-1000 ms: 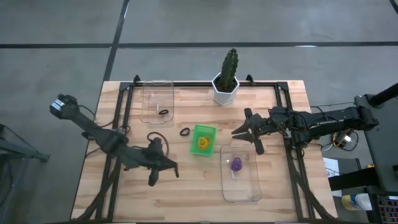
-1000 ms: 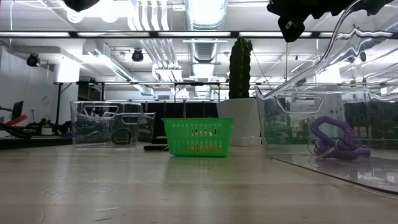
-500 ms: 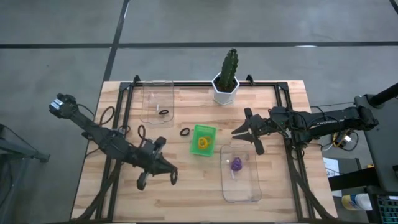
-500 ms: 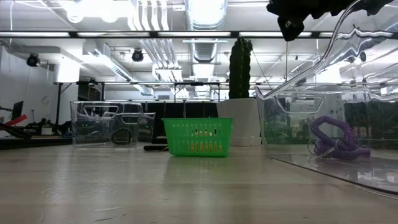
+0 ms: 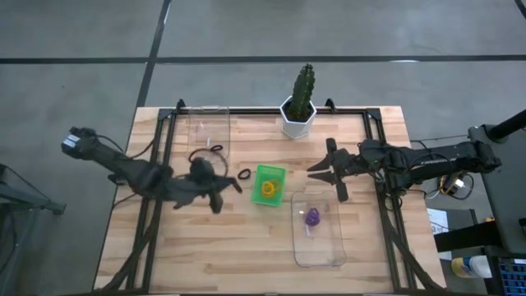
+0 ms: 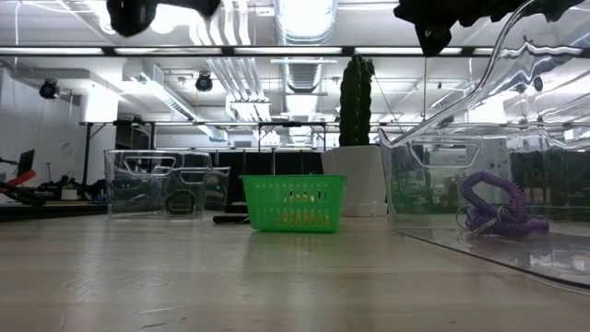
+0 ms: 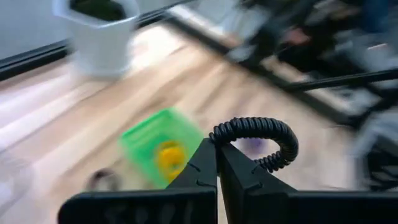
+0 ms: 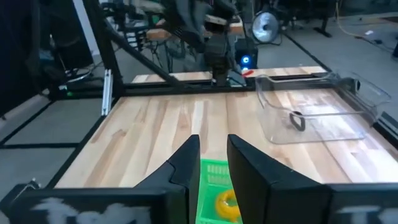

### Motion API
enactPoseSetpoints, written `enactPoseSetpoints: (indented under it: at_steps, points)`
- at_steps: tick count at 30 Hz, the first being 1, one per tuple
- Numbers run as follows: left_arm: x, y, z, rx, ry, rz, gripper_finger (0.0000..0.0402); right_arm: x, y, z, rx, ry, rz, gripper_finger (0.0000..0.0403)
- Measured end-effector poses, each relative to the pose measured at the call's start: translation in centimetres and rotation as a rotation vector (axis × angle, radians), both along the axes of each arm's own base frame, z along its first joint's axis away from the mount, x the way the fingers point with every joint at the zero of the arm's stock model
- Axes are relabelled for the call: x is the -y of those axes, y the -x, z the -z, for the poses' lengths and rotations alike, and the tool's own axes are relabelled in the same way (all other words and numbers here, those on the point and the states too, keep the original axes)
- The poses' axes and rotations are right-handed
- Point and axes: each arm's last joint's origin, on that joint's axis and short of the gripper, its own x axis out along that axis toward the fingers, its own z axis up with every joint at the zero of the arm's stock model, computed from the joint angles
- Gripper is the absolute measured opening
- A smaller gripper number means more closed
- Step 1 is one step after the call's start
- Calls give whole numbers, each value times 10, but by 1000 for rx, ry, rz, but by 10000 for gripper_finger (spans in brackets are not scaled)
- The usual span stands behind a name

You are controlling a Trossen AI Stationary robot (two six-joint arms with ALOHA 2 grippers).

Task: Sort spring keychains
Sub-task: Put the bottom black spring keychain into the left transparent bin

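Observation:
My left gripper [image 7: 216, 144] is shut on a black spring keychain [image 7: 264, 129] and hovers above the table just left of the green bin [image 5: 269, 184], which holds a yellow keychain [image 5: 268, 189]. Another black keychain [image 5: 244, 174] lies on the wood beside that bin. The far clear bin [image 5: 207, 130] holds a black keychain [image 8: 298, 120]. The near clear bin [image 5: 318, 230] holds a purple keychain [image 5: 312, 217]. My right gripper [image 5: 330, 179] is open, in the air between the green bin and the near clear bin. My left gripper pinches the black spring keychain at one end of its coil [image 7: 219, 134], between the tips of the two shut fingers. The coil arches out past the fingertips, lifted clear of the table.
A cactus in a white pot [image 5: 299, 115] stands at the far edge. Black frame rails [image 5: 164, 156] run along the left and right sides of the table. Bare wood lies along the near edge [image 5: 222, 255].
My left gripper has swung from the near part of the table toward the far edge, ending just left of the green bin, shut throughout. It now shows at the top of the low view. My right arm has kept still.

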Motion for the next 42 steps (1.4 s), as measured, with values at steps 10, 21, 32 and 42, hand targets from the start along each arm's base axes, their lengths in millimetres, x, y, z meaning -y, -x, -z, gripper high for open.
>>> enactPoseSetpoints:
  at_steps: [10, 21, 32, 42]
  points:
    - [-77, -2, 3, -267, 55, -174, 0, 0, 7, -10, 69, -8, 0, 72]
    - [-156, 28, 16, -515, 155, -416, 0, 0, 9, -7, 130, -10, 1, 85]
    - [-217, 39, 40, -635, 311, -471, 0, 1, 14, 10, 201, -97, 12, 74]
    - [-249, 22, 85, -839, 366, -398, 4, 0, 13, 9, 202, -111, 11, 71]
